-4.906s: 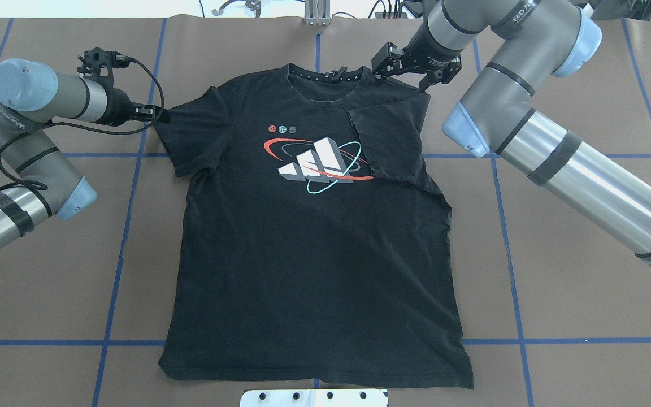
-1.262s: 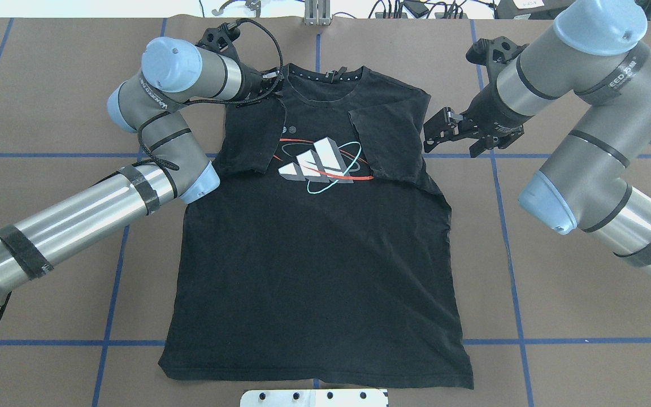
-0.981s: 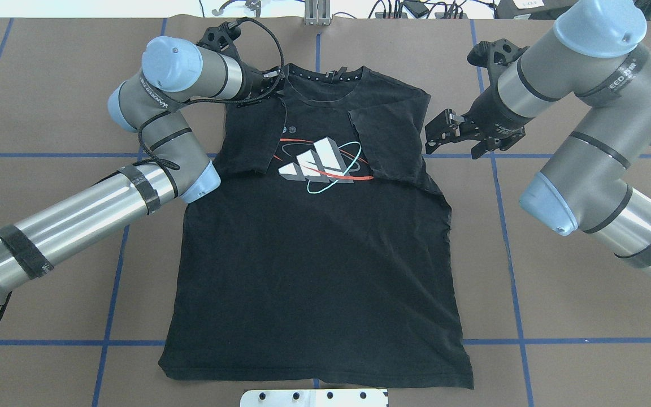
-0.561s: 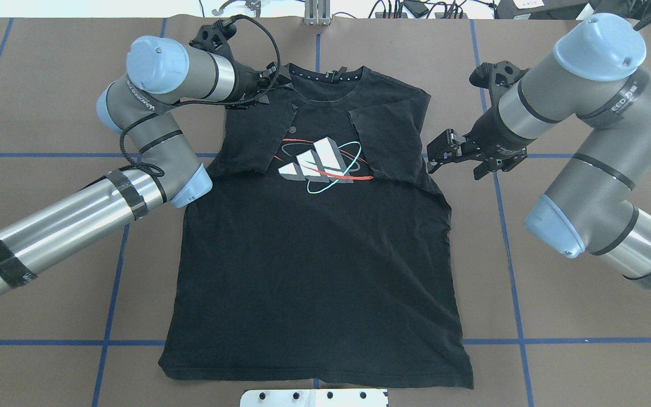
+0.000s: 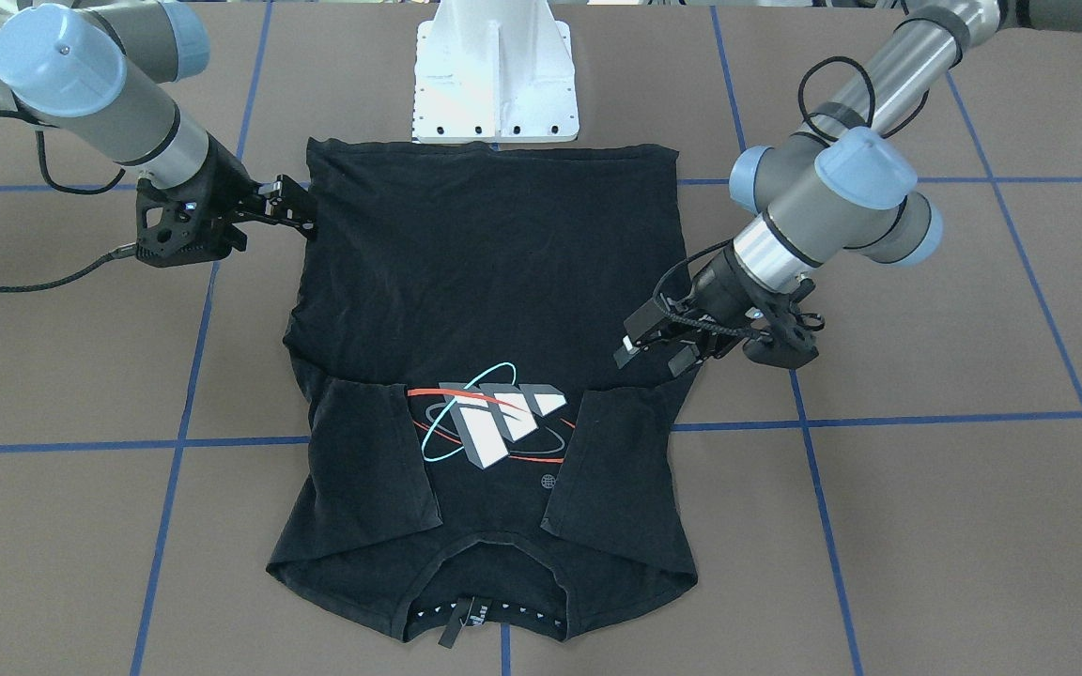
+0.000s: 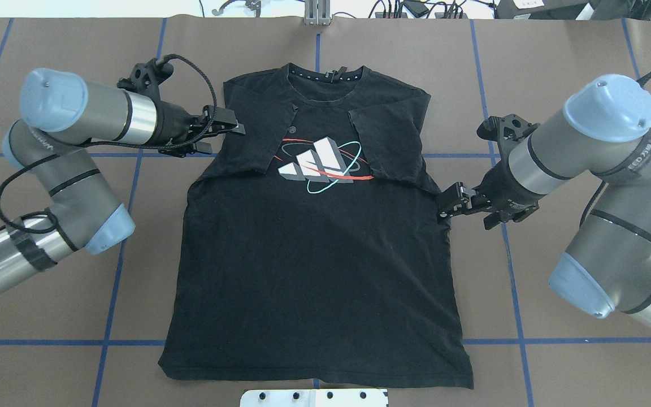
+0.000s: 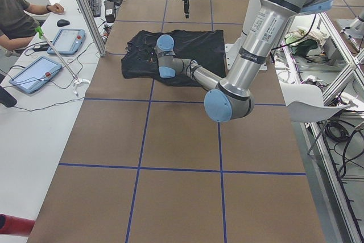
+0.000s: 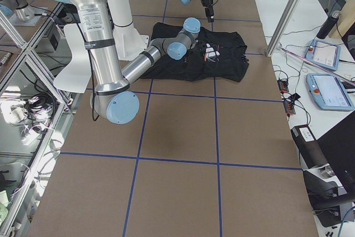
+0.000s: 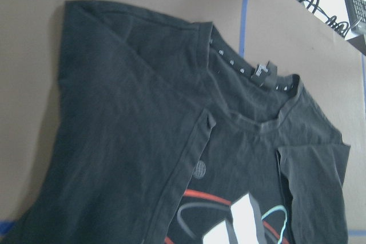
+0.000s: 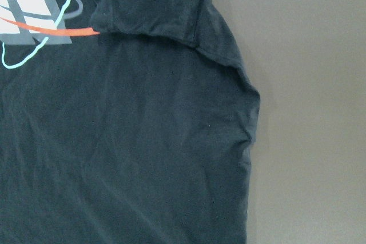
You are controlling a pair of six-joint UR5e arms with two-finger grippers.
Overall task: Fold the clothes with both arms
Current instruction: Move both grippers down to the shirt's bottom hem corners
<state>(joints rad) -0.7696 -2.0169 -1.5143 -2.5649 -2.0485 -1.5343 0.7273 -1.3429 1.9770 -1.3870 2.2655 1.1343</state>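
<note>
The black T-shirt (image 6: 314,254) lies flat with its orbit graphic (image 6: 317,164) up and both sleeves folded in over the chest. Its collar points away from the robot. My left gripper (image 6: 234,121) hovers at the shirt's left shoulder edge, open and empty; it also shows in the front view (image 5: 649,357). My right gripper (image 6: 443,208) is at the shirt's right side edge below the folded sleeve, open and empty; it also shows in the front view (image 5: 308,208). The wrist views show shirt cloth (image 9: 143,141) (image 10: 143,141) and table cover, no fingers.
The white pedestal base (image 5: 496,75) stands just past the shirt's hem. The brown table cover carries blue tape lines (image 6: 512,271). An operator (image 7: 17,18) and tablets (image 7: 34,75) are at a side desk beyond the collar end.
The left sleeve has been folded in and released. My left gripper has drawn back left off the collar. My right gripper has moved toward the robot along the shirt's right edge.
</note>
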